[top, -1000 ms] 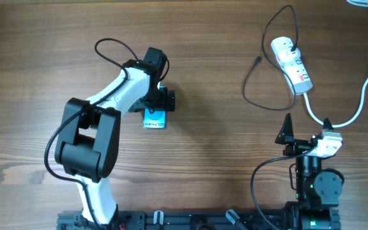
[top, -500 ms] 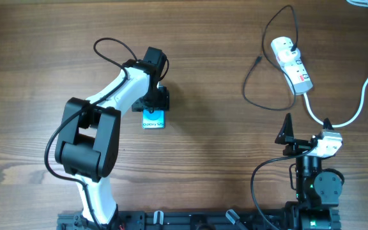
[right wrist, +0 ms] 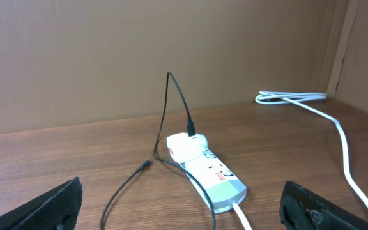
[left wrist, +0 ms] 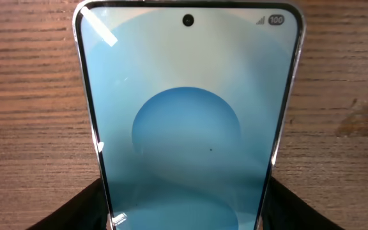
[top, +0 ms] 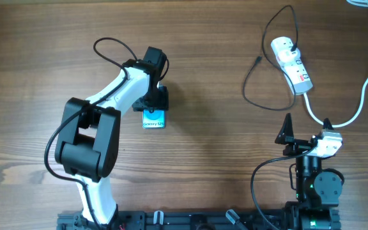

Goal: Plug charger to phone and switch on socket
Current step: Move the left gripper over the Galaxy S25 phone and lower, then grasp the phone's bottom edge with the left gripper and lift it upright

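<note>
The phone (top: pixel 153 119), teal screen up with "Galaxy S25" text, lies on the wood table. My left gripper (top: pixel 156 101) is shut on its middle. In the left wrist view the phone (left wrist: pixel 187 115) fills the frame, and both dark fingers press its side edges. The socket (top: pixel 294 66) is a white power strip at the far right. The charger's white adapter (top: pixel 282 47) sits in it, and its black cable (top: pixel 251 96) loops to a free connector tip (top: pixel 259 61). My right gripper (top: pixel 306 131) is open and empty, near the socket (right wrist: pixel 211 174) and the tip (right wrist: pixel 145 164).
The socket's thick white cord (top: pixel 358 107) curves from the strip to the table's far right edge, and it also shows in the right wrist view (right wrist: pixel 345 150). Bare wood lies between the phone and the cable loop.
My left gripper has closed on the phone, and the phone is still in the same place. The right arm, socket and cable have not moved.
</note>
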`<move>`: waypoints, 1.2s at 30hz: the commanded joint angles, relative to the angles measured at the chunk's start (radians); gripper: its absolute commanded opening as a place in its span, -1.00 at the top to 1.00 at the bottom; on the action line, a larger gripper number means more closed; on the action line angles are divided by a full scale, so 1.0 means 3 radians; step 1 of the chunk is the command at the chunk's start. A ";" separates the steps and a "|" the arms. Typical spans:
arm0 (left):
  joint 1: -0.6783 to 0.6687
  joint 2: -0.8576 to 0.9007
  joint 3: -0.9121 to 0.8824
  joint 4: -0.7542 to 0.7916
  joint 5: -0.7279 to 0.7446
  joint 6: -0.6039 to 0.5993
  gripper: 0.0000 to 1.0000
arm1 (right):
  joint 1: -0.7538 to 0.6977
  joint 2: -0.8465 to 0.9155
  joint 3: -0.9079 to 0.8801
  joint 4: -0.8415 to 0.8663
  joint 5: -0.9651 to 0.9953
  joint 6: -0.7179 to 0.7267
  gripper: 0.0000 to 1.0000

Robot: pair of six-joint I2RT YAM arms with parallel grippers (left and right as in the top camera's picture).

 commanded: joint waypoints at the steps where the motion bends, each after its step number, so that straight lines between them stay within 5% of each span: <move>1: -0.0005 0.0125 0.0001 0.0048 0.0066 -0.0003 -0.12 | 0.0014 -0.0033 -0.0004 0.0015 -0.0053 -0.0046 -0.99; 14: -0.0005 0.0125 0.0292 -0.0111 0.0065 -0.0003 -0.12 | 0.0014 -0.0033 -0.0004 0.0015 -0.0053 -0.0047 -1.00; 25: -0.0005 0.0125 0.0992 -0.0735 0.0066 -0.0094 -0.12 | 0.0014 -0.0033 -0.0004 0.0015 -0.0053 -0.0046 -1.00; 36: -0.0005 0.0123 0.1319 -0.1301 0.1111 -0.0477 -0.09 | 0.0014 -0.0033 -0.0004 0.0015 -0.0053 -0.0047 -0.99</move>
